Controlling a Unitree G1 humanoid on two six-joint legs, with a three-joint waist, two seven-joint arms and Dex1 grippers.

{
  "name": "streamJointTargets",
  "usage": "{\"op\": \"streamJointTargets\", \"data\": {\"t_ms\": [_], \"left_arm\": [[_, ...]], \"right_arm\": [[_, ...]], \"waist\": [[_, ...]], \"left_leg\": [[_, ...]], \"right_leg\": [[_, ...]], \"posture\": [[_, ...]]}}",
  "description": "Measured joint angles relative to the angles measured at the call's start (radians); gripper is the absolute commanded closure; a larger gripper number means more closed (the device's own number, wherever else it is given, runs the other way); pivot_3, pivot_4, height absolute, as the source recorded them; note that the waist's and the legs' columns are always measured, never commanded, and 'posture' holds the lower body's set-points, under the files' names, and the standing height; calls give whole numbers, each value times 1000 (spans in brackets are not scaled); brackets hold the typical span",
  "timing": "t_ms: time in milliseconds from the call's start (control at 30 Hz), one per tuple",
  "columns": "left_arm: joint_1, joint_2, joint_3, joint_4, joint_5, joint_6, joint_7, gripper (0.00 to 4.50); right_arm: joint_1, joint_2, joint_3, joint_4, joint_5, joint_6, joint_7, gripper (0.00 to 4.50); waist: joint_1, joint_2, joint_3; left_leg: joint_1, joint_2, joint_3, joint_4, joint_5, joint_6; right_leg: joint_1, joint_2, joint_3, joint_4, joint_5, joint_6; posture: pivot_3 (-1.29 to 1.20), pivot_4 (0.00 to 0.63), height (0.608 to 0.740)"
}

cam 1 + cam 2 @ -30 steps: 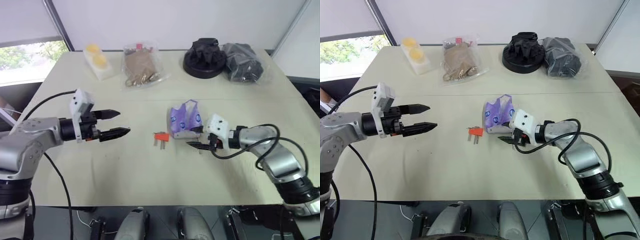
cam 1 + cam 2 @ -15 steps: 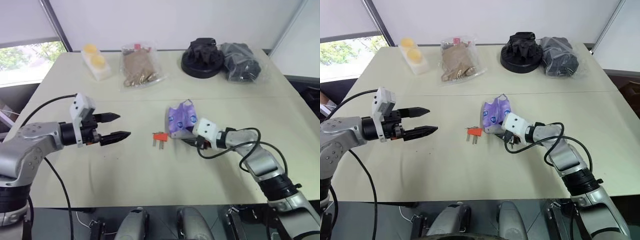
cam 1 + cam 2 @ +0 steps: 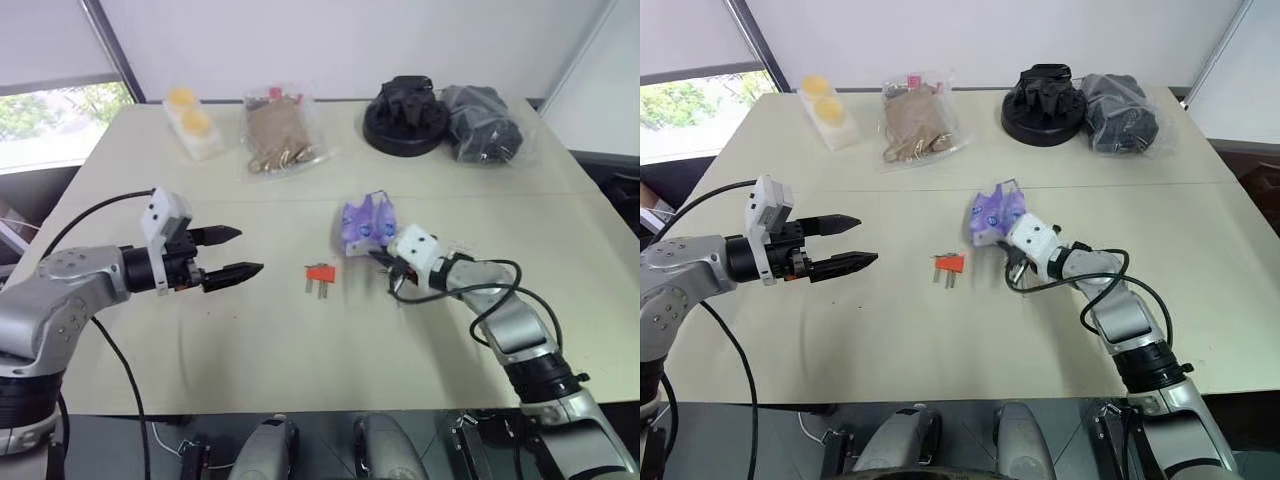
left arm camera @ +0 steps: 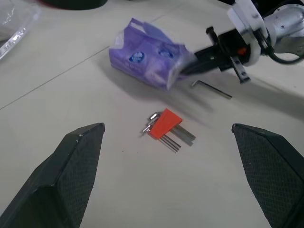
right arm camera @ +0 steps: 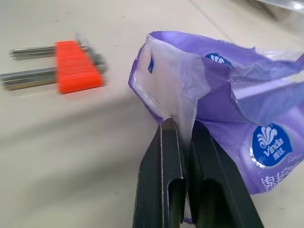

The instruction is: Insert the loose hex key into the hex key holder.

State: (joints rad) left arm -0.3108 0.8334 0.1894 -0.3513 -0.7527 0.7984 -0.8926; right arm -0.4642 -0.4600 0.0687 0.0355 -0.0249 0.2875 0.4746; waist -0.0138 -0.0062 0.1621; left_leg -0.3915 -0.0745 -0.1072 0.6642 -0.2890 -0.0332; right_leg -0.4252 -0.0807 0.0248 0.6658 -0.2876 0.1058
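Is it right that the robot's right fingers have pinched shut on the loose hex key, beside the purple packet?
Not quite. The right fingers are shut on the purple packet itself, pinching its plastic flap, as the right wrist view shows. The loose hex key lies untouched on the table, in the left wrist view.

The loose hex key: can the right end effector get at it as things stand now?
Probably not yet. The right end effector is shut on the corner of the purple tissue pack, while the loose hex key lies bare on the table just beside it; it would have to let go first.
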Motion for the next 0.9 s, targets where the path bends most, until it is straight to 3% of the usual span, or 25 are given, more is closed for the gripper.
{"op": "streamJointTargets", "data": {"t_ms": [100, 267, 633, 767, 900], "left_arm": [[0, -14, -9, -14, -2, 0, 3, 0], [-8, -34, -16, -13, -1, 0, 13, 0], [-17, -49, -22, -13, 3, -1, 13, 0], [-16, -49, -23, -13, 3, -1, 13, 0], [-16, -49, -23, -13, 4, -1, 15, 0]], "right_arm": [[-84, 13, -186, 18, -59, 90, -295, 4429], [-63, 20, -323, 35, -120, 232, -530, 4429], [-57, 48, -475, 109, -97, 386, -703, 4429], [-57, 48, -476, 110, -78, 393, -702, 3075], [-57, 48, -476, 110, -68, 403, -704, 1042]], "waist": [[11, 0, 0], [1, -2, -1], [-10, 0, -1], [-8, 0, -1], [-7, 0, -1]], "left_leg": [[0, 0, -2, -1, 0, 0], [0, 0, -1, -3, 0, 0], [1, 1, 1, -3, 0, 0], [1, 1, 1, -2, 0, 0], [1, 1, 1, -2, 0, 0]], "right_leg": [[0, 0, -1, 0, 0, 0], [0, 0, -1, 0, 0, 0], [0, 1, 1, 1, 0, 0], [0, 1, 1, 1, 0, 0], [0, 1, 1, 1, 0, 0]], "posture": [[0, 150, 740], [0, 150, 740], [0, 150, 740], [0, 150, 740], [0, 150, 740]]}}
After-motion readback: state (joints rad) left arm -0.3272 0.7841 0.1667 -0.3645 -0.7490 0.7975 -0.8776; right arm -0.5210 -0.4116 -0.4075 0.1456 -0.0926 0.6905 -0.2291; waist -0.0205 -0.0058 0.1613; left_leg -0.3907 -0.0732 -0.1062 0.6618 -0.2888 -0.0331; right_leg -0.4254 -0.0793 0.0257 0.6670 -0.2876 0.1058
